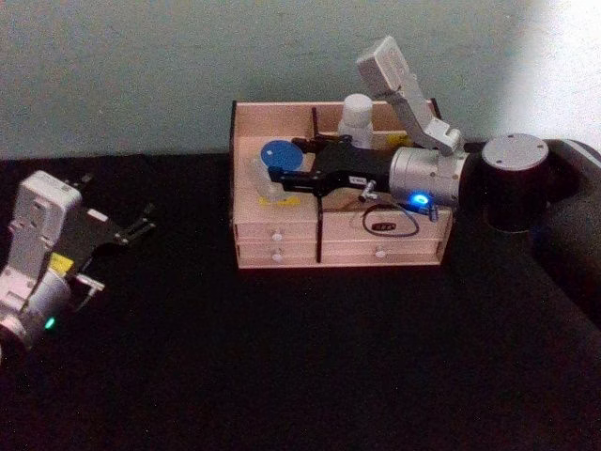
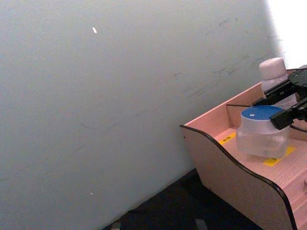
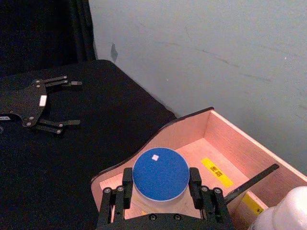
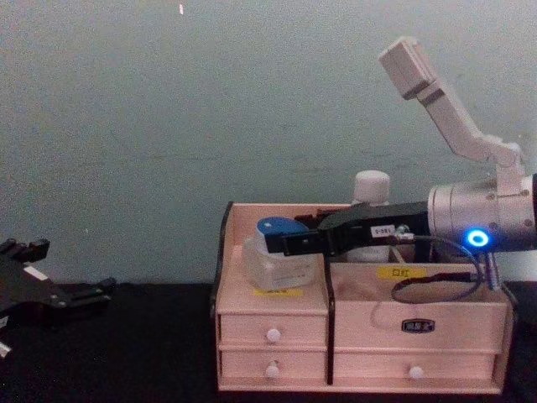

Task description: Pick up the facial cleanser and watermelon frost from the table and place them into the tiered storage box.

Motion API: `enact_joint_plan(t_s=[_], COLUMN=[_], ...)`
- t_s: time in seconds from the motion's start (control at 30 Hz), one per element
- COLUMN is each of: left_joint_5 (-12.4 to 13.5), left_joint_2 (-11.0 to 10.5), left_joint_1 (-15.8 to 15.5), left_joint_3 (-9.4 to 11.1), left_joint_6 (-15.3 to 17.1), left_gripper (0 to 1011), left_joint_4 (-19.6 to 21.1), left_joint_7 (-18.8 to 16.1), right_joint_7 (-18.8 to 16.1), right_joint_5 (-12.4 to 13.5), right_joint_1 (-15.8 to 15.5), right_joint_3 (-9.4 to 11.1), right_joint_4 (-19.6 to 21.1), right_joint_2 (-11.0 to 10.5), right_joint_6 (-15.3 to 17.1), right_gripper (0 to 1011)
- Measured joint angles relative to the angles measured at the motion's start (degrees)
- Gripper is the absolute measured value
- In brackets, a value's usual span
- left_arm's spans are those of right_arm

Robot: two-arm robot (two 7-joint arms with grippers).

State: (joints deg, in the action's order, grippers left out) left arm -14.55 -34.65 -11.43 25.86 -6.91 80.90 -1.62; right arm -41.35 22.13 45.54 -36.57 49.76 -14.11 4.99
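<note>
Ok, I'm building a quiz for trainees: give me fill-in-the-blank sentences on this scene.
1. The clear plastic jar gripped by the right pincer has a ____ lid.
2. The jar is inside the pale wooden tiered storage box, in the half on the robot's ____ side.
3. The left pincer, over the black table, is ____.
Missing words: blue; left; open.

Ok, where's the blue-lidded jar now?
Head view: the jar sits in the tiered storage box's left compartment, in the right gripper, left of the white bottle.
</note>
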Motion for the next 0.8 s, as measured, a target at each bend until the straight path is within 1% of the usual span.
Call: enact_joint_plan(t_s=[0.27, 0.8], left_joint_5=[0.0, 0.0], left_joint_2=[0.0, 0.0], left_joint_1=[0.0, 0.0], left_joint_3=[0.0, 0.0], left_joint_6=[0.0, 0.0], left_gripper=[1001, 1001], left_joint_4=[0.0, 0.0], left_joint_7=[0.0, 0.0], right_joint_7=[0.2, 0.3], right_joint_5=[-0.7, -0.6], right_joint_1=[0.1, 0.2], right_joint_3=[0.4, 0.4], right_joint_4=[-0.7, -0.7], right_joint_2=[0.5, 0.5], right_joint_6=[0.2, 0.3], right_gripper=[705, 706])
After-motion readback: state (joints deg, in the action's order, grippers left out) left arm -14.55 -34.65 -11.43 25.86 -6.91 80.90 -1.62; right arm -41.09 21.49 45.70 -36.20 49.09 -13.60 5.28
